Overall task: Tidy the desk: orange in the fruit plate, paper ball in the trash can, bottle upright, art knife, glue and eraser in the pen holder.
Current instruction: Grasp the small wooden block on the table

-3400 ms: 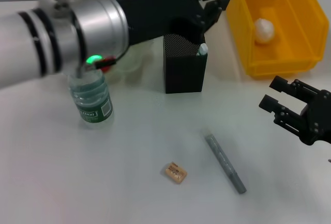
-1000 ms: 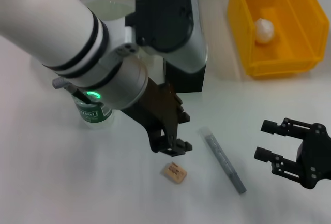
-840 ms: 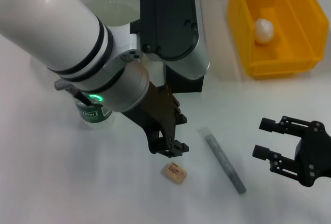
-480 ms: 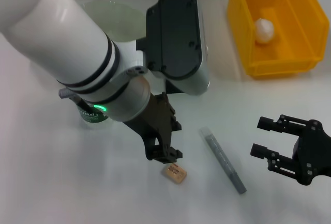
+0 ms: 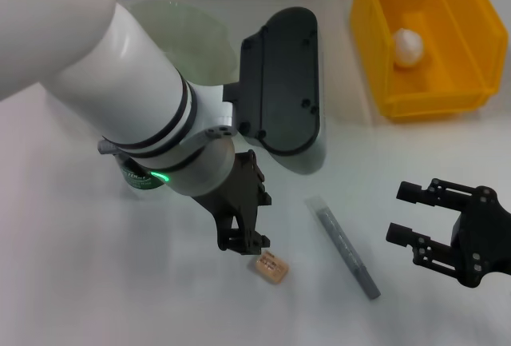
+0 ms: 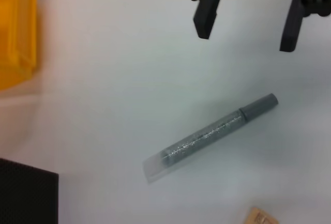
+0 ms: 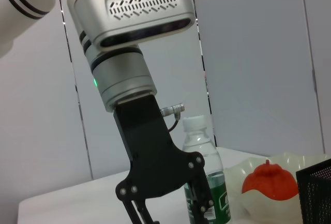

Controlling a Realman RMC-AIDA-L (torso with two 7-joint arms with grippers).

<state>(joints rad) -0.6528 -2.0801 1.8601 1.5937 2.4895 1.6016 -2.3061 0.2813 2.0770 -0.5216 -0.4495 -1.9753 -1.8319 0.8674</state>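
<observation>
The tan eraser [image 5: 271, 268] lies on the white desk, and my left gripper [image 5: 244, 244] hangs open just above its left side without touching it. Right of it lies the grey art knife [image 5: 347, 248], also in the left wrist view [image 6: 212, 133]. My right gripper [image 5: 398, 212] hovers open to the knife's right. The paper ball [image 5: 407, 46] rests in the yellow trash can [image 5: 375, 50]. The bottle [image 7: 204, 175] stands upright. The orange [image 7: 266, 177] sits in the fruit plate [image 7: 239, 176]. The pen holder [image 7: 316, 193] shows only in the wrist views; the glue is hidden.
My bulky left arm [image 5: 144, 98] covers the middle of the desk and most of the bottle in the head view. The trash can stands at the back right, the fruit plate [image 5: 200, 26] at the back left.
My left arm left the pen holder's top and came forward and down to the eraser, sinking closer over the last second. My right gripper shifted slightly left.
</observation>
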